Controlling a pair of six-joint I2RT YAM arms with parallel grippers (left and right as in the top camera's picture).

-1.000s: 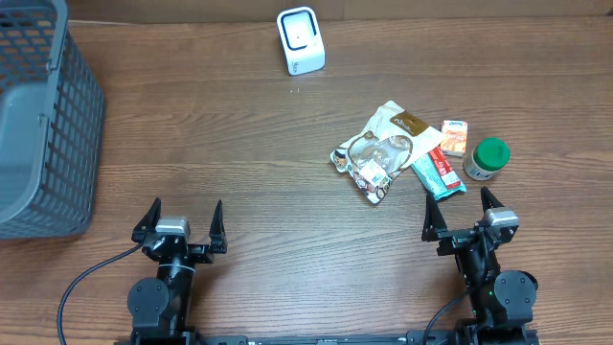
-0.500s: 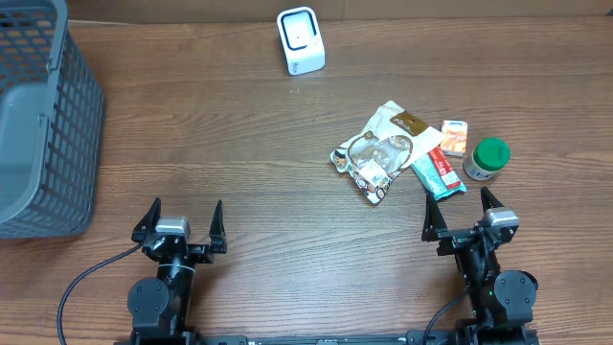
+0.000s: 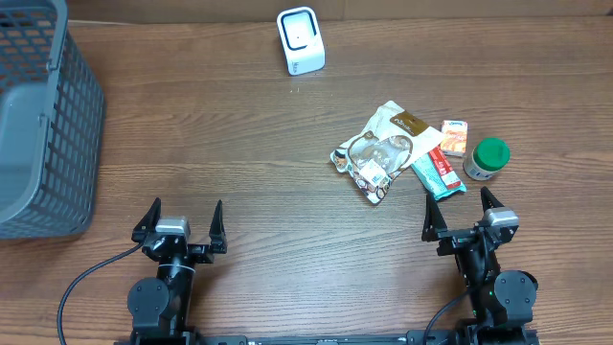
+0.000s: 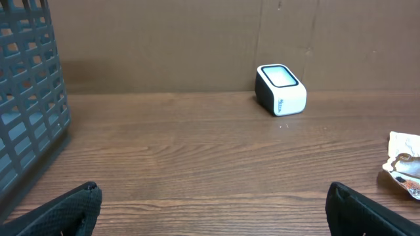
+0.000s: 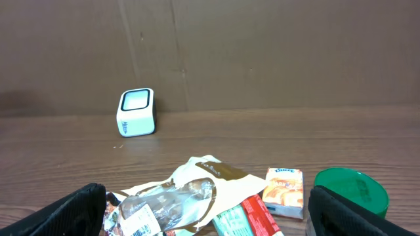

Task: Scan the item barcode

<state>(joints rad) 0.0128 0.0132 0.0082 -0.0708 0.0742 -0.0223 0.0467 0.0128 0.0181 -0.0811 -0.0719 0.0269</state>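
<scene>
Plainly, left claw [image 3: 187,211] and right claw [image 3: 458,205] spread wide, crinkly snack pouch [image 3: 383,149], boxy white scanner [image 3: 300,40].

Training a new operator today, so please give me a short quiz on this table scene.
1. True or false: the white scanner stands apart from the pile of items.
2. Which of these lies nearest the right gripper? A) green-lidded jar B) grey basket C) white scanner
3. Fill in: the jaws of the left gripper and the right gripper are ____, holding nothing.
Key: 1 true; 2 A; 3 open.
</scene>
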